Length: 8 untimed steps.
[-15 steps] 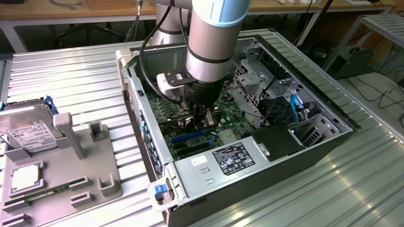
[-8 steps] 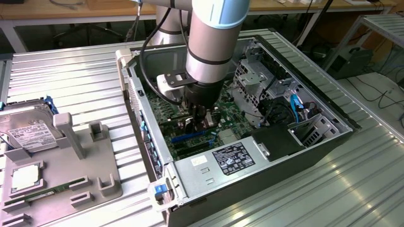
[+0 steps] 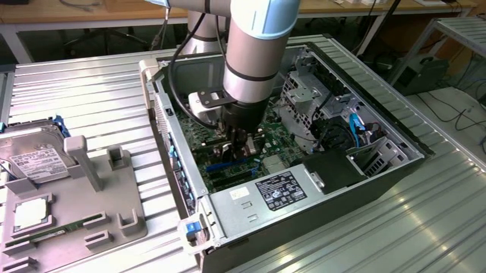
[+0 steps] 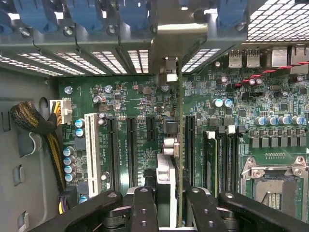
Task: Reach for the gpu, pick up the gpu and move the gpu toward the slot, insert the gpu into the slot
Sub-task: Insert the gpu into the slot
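Standing on edge inside the open dark computer case (image 3: 395, 170), the thin dark rectangular gpu card (image 4: 179, 145) is clamped between the fingers of the black gripper (image 4: 169, 203), its long axis running along the green motherboard (image 4: 140, 104) parallel to the black expansion slots (image 4: 130, 150). Its silver metal bracket (image 4: 176, 36) points at the case's rear wall with the perforated slot covers, and its lower edge sits at the board between two slots. In the exterior view, the gripper (image 3: 237, 145) reaches down into the case, while a silver hard drive with a white label (image 3: 34, 151) rests on the grey holder on the ribbed metal desk (image 3: 91, 91).
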Each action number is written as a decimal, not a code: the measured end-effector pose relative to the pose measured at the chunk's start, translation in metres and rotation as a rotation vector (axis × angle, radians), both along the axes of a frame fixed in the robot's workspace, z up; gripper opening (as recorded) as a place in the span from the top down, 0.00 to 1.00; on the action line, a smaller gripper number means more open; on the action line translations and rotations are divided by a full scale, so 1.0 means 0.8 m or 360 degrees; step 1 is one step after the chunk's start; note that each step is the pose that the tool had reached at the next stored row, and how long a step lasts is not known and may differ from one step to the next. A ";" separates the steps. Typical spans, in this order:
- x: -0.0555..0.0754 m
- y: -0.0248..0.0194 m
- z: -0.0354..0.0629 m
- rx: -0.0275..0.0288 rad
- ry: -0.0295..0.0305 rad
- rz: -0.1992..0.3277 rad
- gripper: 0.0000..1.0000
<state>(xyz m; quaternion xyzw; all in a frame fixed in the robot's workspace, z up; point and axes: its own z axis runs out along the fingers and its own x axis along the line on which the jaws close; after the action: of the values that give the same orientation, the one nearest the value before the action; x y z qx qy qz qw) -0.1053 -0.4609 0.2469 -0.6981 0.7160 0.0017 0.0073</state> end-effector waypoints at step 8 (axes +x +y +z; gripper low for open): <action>0.000 0.0000 -0.003 -0.00004 0.00060 0.0000 0.72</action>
<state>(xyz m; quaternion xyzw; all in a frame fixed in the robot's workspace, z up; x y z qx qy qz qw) -0.1053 -0.4609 0.2441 -0.6981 0.7160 0.0029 0.0059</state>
